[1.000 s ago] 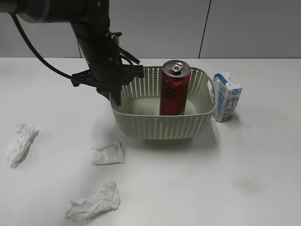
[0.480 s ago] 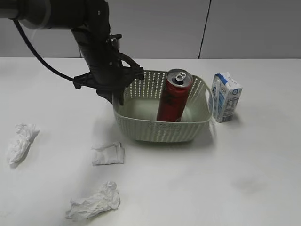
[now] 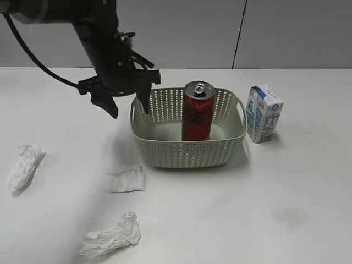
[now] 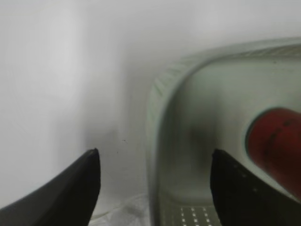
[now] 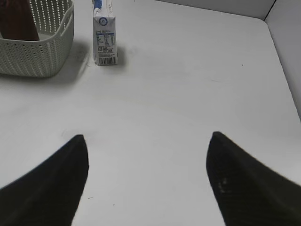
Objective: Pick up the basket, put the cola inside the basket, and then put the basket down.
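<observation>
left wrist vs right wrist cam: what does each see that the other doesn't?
Left wrist only: open left gripper straddling the left end wall of the pale sage-green slotted plastic basket, one fingertip either side.

Right wrist only: white-and-blue small carton standing right of the basket, open right gripper over bare white table.

Both: basket with the tall red cola can inside.

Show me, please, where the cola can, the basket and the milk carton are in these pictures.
cola can [image 3: 198,113], exterior view, on its red side.
basket [image 3: 187,154], exterior view, on its front perforated wall.
milk carton [image 5: 104,40], right wrist view, on its printed front face.
</observation>
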### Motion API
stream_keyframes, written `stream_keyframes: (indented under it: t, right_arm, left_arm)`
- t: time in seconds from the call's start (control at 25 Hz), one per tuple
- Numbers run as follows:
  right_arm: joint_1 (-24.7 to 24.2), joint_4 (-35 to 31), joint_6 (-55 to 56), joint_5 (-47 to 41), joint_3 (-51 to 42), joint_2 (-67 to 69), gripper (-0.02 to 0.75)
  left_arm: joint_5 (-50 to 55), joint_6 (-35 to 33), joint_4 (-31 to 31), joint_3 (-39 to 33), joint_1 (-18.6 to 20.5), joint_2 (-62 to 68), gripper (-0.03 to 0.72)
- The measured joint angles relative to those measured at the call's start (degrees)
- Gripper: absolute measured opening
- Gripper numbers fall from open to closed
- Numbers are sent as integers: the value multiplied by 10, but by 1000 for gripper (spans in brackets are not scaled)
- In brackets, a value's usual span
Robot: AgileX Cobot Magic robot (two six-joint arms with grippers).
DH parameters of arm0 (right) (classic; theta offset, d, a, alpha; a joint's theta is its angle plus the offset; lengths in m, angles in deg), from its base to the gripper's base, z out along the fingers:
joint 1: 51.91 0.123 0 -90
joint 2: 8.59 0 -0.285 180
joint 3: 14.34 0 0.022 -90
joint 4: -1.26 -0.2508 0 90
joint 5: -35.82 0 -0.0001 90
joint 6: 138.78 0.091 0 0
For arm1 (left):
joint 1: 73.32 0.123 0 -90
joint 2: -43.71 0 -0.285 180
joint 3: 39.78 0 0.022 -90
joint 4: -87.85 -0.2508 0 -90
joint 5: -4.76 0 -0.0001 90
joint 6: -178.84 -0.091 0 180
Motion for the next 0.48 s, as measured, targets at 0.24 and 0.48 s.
stream_keyframes:
  t: [0.24, 0.48]
  right_arm:
    - [0, 0, 0, 0, 0, 0, 592]
    - [0, 0, 0, 0, 0, 0, 592]
  left_arm:
    - [79, -68, 16, 114, 71, -1, 559]
    - [101, -124, 17, 207, 160, -4, 561]
